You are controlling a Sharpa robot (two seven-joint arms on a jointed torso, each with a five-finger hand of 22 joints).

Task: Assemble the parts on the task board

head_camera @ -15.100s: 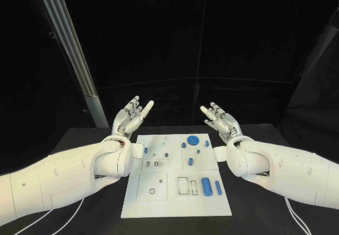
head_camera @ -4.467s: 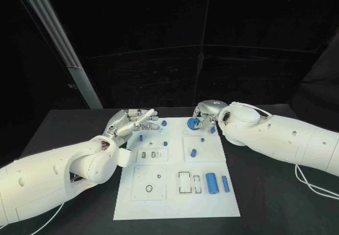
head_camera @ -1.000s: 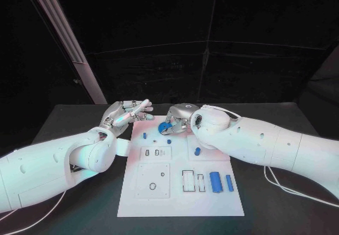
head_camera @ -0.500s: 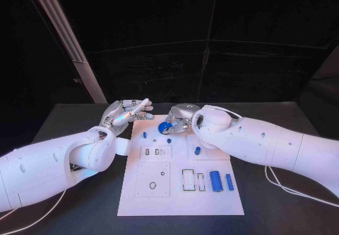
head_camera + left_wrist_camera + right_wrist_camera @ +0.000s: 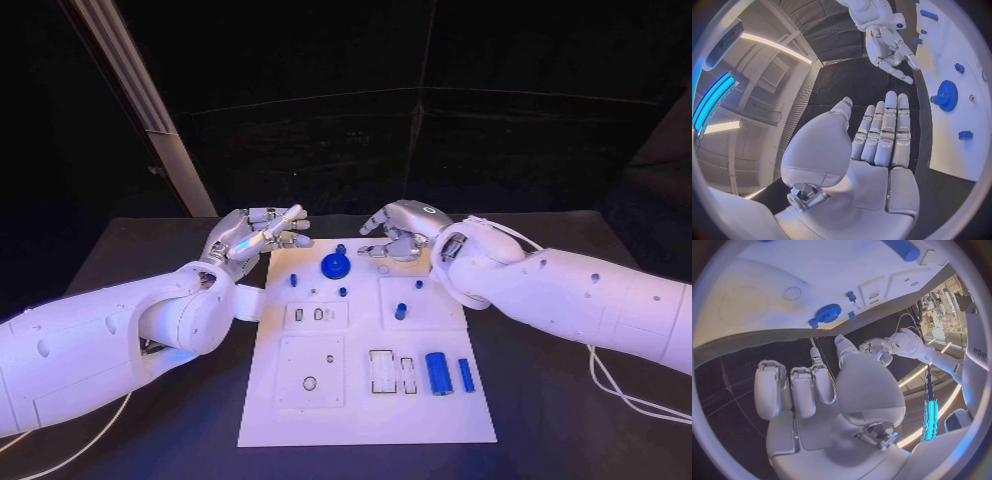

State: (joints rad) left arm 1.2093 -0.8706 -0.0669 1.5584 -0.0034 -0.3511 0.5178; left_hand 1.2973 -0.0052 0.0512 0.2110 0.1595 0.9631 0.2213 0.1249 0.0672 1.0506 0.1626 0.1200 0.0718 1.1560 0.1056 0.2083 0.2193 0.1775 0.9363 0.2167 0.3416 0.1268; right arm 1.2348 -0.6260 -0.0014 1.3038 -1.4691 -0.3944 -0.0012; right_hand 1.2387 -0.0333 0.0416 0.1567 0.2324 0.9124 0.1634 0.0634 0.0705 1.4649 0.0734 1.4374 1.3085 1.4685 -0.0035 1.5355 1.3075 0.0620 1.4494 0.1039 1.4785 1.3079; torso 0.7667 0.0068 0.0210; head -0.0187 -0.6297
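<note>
The white task board [image 5: 361,420] lies in the middle of the table. A blue gear [image 5: 336,266] sits on its far end, free of both hands; it also shows in the left wrist view [image 5: 946,95] and the right wrist view [image 5: 827,313]. My right hand [image 5: 397,232] hovers just right of the gear and beyond it, fingers loosely bent and holding nothing [image 5: 817,400]. My left hand [image 5: 260,232] is raised by the board's far left corner, fingers apart and empty [image 5: 873,145]. Small blue pegs [image 5: 400,311] stand mid-board. Two blue cylinders [image 5: 438,372] lie near the front right.
A metal post [image 5: 137,100] rises at the back left beyond the table. A white cable [image 5: 620,390] trails over the black table [image 5: 577,440] on the right. Several empty slots [image 5: 382,368] mark the board's front half.
My right hand carried the gear leftwards, then let go of it and drew back to the right. The gear now rests on the board. The left hand has moved lower and partly closed.
</note>
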